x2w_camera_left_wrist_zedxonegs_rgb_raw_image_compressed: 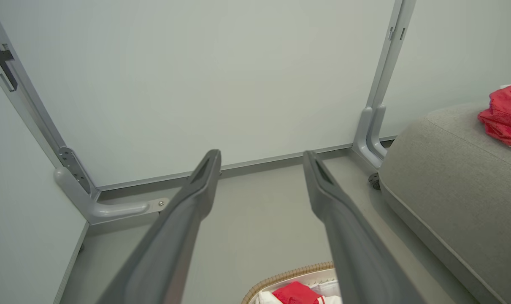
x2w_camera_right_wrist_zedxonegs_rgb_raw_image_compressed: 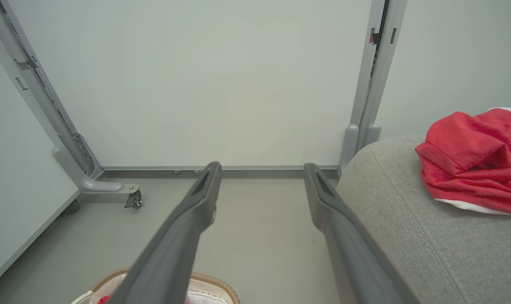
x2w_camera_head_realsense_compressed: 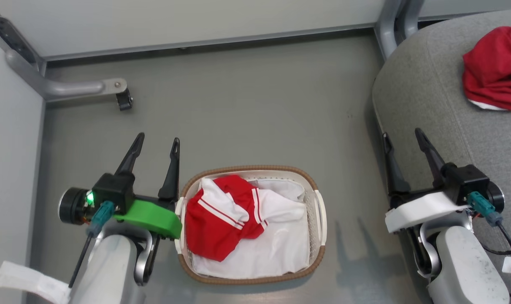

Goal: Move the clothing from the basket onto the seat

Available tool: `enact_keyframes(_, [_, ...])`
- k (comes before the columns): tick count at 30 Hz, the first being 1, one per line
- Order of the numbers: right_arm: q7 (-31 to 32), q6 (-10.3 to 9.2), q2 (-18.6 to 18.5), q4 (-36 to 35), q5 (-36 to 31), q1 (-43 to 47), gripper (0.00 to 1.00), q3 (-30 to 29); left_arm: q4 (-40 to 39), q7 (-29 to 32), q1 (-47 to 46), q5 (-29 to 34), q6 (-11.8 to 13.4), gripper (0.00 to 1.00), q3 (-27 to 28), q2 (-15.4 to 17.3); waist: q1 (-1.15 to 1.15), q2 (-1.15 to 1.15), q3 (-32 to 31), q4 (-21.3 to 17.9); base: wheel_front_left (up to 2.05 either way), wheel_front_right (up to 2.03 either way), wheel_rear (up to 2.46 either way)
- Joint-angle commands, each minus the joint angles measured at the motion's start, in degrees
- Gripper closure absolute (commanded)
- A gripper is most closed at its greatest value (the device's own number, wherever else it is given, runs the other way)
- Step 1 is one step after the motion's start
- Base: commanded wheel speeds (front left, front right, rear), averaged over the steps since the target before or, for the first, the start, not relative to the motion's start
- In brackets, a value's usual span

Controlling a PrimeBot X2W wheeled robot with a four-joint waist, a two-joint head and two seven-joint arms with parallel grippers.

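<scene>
Found the basket (x2w_camera_head_realsense_compressed: 249, 168) on the grey floor (x2w_camera_head_realsense_compressed: 247, 97), btwn the two arms. Saw one red-and-white garment (x2w_camera_head_realsense_compressed: 215, 219) bunched in its left half, atop a plain white sheet (x2w_camera_head_realsense_compressed: 280, 249) lining the rest. Spotted the second red garment (x2w_camera_head_realsense_compressed: 496, 69) crumpled on the seat (x2w_camera_head_realsense_compressed: 424, 97), off to the right, w/ a white edge under it. Noted left gripper (x2w_camera_head_realsense_compressed: 158, 137) w/ fingers (x2w_camera_head_realsense_compressed: 131, 158) spread wide, nothing btwn them, over floor just left of the basket. Saw its green wrist mount (x2w_camera_head_realsense_compressed: 152, 217) overlapping the basket's left handle in head view; couldn't tell if touching. Noted right gripper (x2w_camera_head_realsense_compressed: 401, 133) likewise wide apart and empty, pointing fwd along the seat's left edge, well right of the basket. Saw a strip of floor btwn basket and seat. Made out a grey frame leg (x2w_camera_head_realsense_compressed: 78, 88) w/ a caster (x2w_camera_head_realsense_compressed: 124, 101) ahead-left, nr pale wall panels (x2w_camera_head_realsense_compressed: 196, 17), and an upright grey post (x2w_camera_head_realsense_compressed: 388, 29) at the seat's far corner. Caught a black cable (x2w_camera_head_realsense_compressed: 510, 244) trailing from the right wrist across the seat. In left wrist view, glimpsed the basket's woven rim low down, btwn the two fingers.
</scene>
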Motion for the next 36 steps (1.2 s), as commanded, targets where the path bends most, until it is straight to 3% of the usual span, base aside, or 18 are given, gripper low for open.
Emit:
enact_keyframes(1, [-0.3, -0.07, -0.2, -0.5, -0.1, -1.4, 0.00, -0.3, 0.9, 0.3, -2.6, 0.6, -0.3, 0.00, -0.9, 0.6, 0.00, 0.00, 6.8, -1.4, 0.00, 0.00, 0.00])
enact_keyframes(12, [-0.3, -0.06, -0.2, -3.5, 0.9, -7.2, 0.00, -0.7, 13.6, 3.5, -17.0, 1.6, -0.4, 0.00, -13.6, 2.9, 0.00, 0.00, 19.5, -4.3, 0.00, 0.00, 0.00])
enact_keyframes(24, [-0.3, -0.07, -0.2, -7.0, 3.6, -11.5, 0.00, 0.5, 28.5, 6.2, -25.2, 1.8, -0.4, 0.00, -29.7, 5.2, 0.00, 0.00, 29.9, -8.3, 0.00, 0.00, 0.00])
enact_keyframes(36, [-0.3, -0.07, -0.2, -9.3, 5.7, -15.3, 0.00, 1.9, 38.5, 8.3, -31.8, 0.6, -0.4, 0.00, -36.3, 5.9, 0.00, 0.00, 36.8, -12.0, 0.00, 0.00, 0.00])
